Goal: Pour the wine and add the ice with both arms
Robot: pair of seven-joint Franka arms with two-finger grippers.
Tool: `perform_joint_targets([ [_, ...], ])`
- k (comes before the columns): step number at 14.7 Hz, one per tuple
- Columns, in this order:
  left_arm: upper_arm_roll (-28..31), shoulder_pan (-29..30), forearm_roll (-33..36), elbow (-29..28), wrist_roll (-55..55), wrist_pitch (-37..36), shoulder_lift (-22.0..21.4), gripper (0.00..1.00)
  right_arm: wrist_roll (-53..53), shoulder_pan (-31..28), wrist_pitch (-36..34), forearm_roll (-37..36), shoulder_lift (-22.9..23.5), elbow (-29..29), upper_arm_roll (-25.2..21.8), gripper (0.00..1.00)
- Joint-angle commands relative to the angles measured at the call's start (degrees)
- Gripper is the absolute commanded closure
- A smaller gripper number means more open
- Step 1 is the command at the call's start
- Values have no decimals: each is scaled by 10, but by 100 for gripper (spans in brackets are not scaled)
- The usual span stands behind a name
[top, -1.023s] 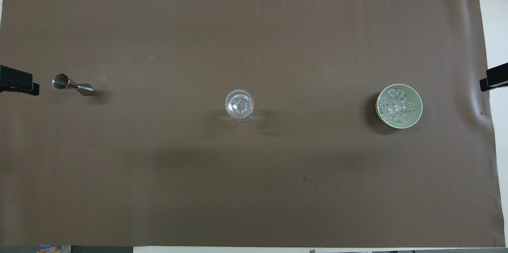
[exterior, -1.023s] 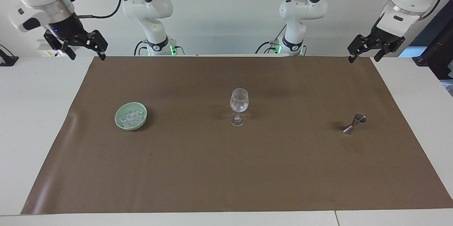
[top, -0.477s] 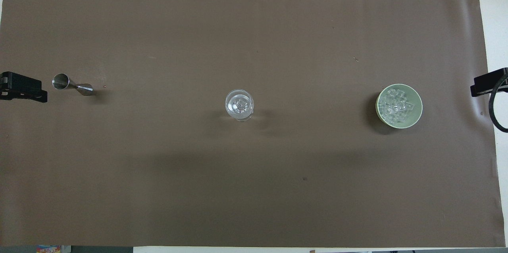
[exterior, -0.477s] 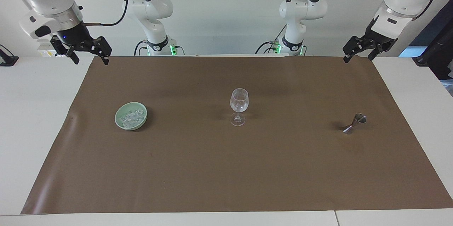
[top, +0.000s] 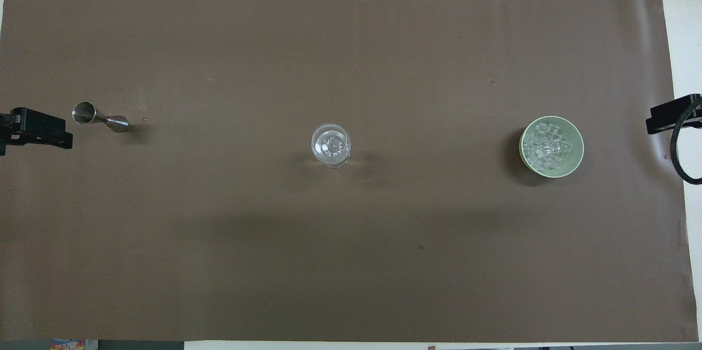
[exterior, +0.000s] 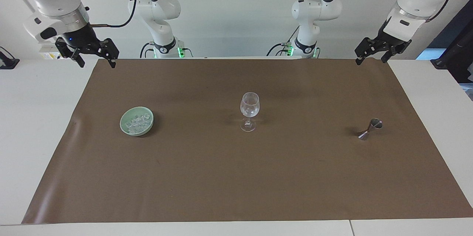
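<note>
A clear stemmed wine glass (exterior: 249, 109) stands at the middle of the brown mat, also in the overhead view (top: 330, 145). A pale green bowl (exterior: 136, 134) (top: 575, 159) toward the right arm's end holds a heap of clear ice (exterior: 136, 122) (top: 544, 147). A small steel jigger (exterior: 370, 128) (top: 98, 117) stands toward the left arm's end. My right gripper (exterior: 96, 62) (top: 666, 119) is open and empty, up over the mat's short edge at its end. My left gripper (exterior: 370, 61) (top: 41, 133) is open and empty, up over the mat's short edge near the jigger's end.
The brown mat (exterior: 236, 184) covers most of the white table (exterior: 37, 136). Both arm bases stand at the table's edge nearest the robots.
Both grippers have shifted a little inward over the mat's short edges and show more in the overhead view. The glass, bowl and jigger have not moved.
</note>
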Motion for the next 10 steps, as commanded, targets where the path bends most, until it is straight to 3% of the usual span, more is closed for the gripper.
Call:
perform_joint_targets([
  [1,2,-3,-3,-29,12,0,-24,0,-10,-15,2,7,-14,-15,10,0],
  [5,8,8,2,-30,5,-14,-28,0,-10,-11,14,9,-19,-26,10,0],
  [10,9,11,3,-23,6,-18,-84,0,-7,-12,32,30,-33,-63,6,0],
])
